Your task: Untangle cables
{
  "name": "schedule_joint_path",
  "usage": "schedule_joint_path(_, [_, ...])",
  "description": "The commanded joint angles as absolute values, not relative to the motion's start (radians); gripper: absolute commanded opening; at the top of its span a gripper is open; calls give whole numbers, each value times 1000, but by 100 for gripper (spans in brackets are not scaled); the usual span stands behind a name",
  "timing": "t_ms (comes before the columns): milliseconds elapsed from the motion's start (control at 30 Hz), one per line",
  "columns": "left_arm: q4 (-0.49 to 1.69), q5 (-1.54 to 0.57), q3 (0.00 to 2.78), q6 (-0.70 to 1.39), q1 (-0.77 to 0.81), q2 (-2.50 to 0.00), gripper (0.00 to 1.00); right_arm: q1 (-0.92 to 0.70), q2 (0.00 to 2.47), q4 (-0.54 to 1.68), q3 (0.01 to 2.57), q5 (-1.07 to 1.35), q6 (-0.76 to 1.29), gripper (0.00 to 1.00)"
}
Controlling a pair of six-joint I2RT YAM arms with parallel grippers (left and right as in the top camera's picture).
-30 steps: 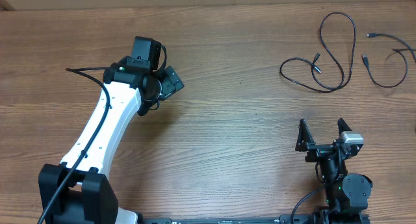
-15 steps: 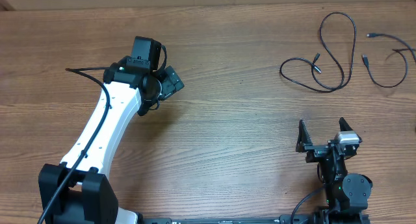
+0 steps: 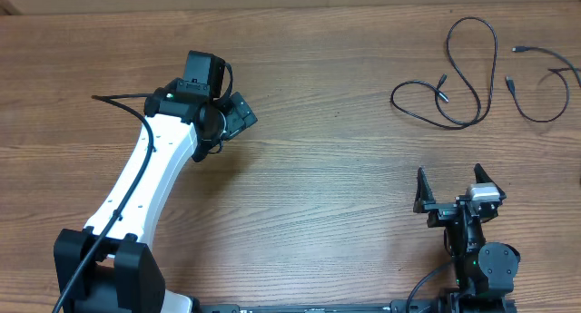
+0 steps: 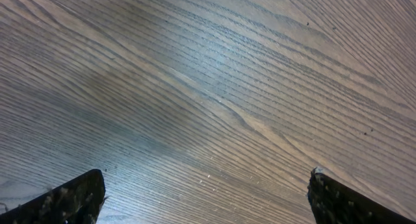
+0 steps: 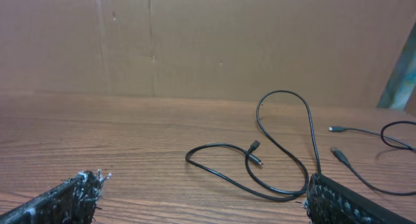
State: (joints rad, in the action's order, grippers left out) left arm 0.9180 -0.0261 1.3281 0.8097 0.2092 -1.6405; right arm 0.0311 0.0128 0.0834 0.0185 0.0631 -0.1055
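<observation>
Two thin black cables lie on the wooden table at the far right. One cable [image 3: 445, 97] makes a tall loop and a low loop, with both its plugs inside the low loop. The other cable [image 3: 542, 121] curls to its right, apart from the first. My right gripper [image 3: 450, 181] stands open near the front edge, well short of them. Its wrist view shows the looped cable [image 5: 284, 92] and the second cable's plug [image 5: 338, 152] beyond the open right gripper [image 5: 201, 188]. My left gripper [image 3: 234, 113] hovers open far to the left. The left gripper [image 4: 205, 195] sees only bare wood.
A brown cardboard wall [image 5: 208, 42] stands along the table's far edge behind the cables. The white left arm [image 3: 145, 177] stretches over the left half of the table. The second cable runs off the right edge of the overhead view.
The right wrist has shifted very slightly. The cables and the left arm have not moved.
</observation>
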Motion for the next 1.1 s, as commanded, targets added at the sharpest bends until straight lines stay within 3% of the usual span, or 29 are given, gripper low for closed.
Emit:
schedule_joint_path(0, [919,-26,1332,815,210,-1638,100,34,5,81,8,62,-110,100])
schedule_joint_path(267, [886,-26,1332,828,210,-1638,100,34,5,81,8,62,-110,100])
schedule_joint_path(567, [790,-11,1332,481,210,-1601,99,34,5,81,8,62,-110,100])
schedule_joint_path(1067, [677,-35,1332,310,210,-1236,99,34,5,81,8,62,-110,100])
